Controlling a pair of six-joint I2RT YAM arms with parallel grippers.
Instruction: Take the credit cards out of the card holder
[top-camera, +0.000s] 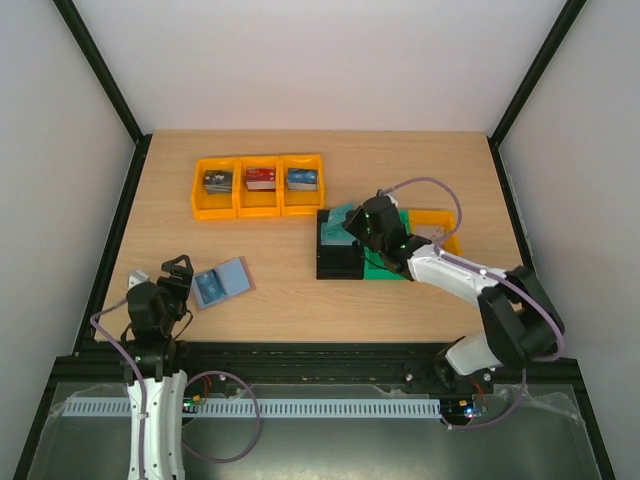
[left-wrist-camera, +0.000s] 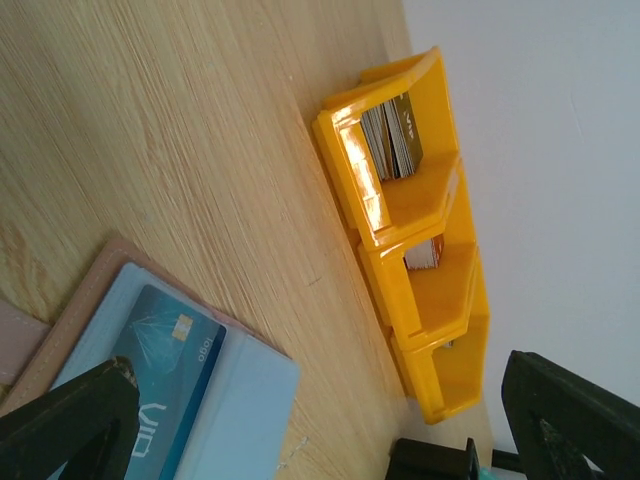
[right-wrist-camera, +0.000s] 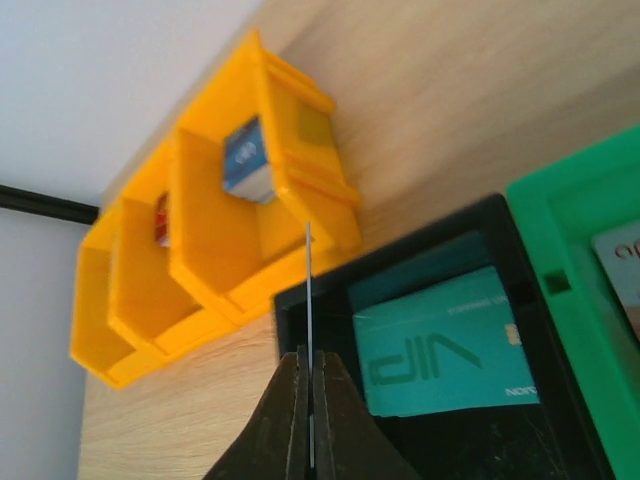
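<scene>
The card holder (top-camera: 224, 280) lies open on the table at the front left, pale blue inside with pinkish edging (left-wrist-camera: 240, 400). A blue credit card (left-wrist-camera: 165, 380) sits in its left half (top-camera: 209, 289). My left gripper (top-camera: 168, 274) is just left of the holder and open (left-wrist-camera: 320, 435), with nothing between its fingers (left-wrist-camera: 70, 420). My right gripper (top-camera: 354, 228) is shut on a thin credit card (right-wrist-camera: 309, 290), seen edge-on, above the black bin (top-camera: 338, 262). A teal credit card (right-wrist-camera: 445, 345) lies inside that black bin (right-wrist-camera: 400, 245).
A row of three yellow bins (top-camera: 258, 186) holding card stacks stands at the back left (left-wrist-camera: 415, 250) (right-wrist-camera: 200, 250). A green bin (top-camera: 385, 268) (right-wrist-camera: 570, 200) and another yellow bin (top-camera: 442, 222) sit right of the black bin.
</scene>
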